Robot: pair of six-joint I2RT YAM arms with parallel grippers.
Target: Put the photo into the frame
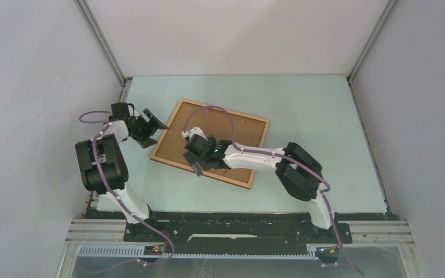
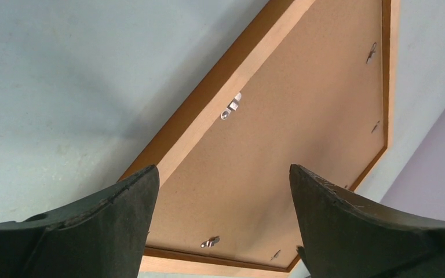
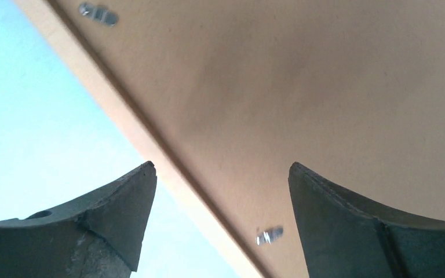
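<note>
The frame (image 1: 226,110) lies face down and askew in the middle of the table, a plain brown backing board (image 1: 240,133) filling it. No photo shows in any view. My left gripper (image 1: 153,128) hovers open at the frame's left edge, and its wrist view looks down on the wooden rim (image 2: 208,121) and board (image 2: 301,116). My right gripper (image 1: 193,155) stands open over the frame's near-left edge, its jaws straddling the rim (image 3: 150,156) and board (image 3: 301,87) with nothing held.
Small metal tabs (image 2: 232,107) (image 3: 269,235) sit along the inside of the rim on the board. The pale green table (image 1: 313,116) is walled in by white panels on three sides.
</note>
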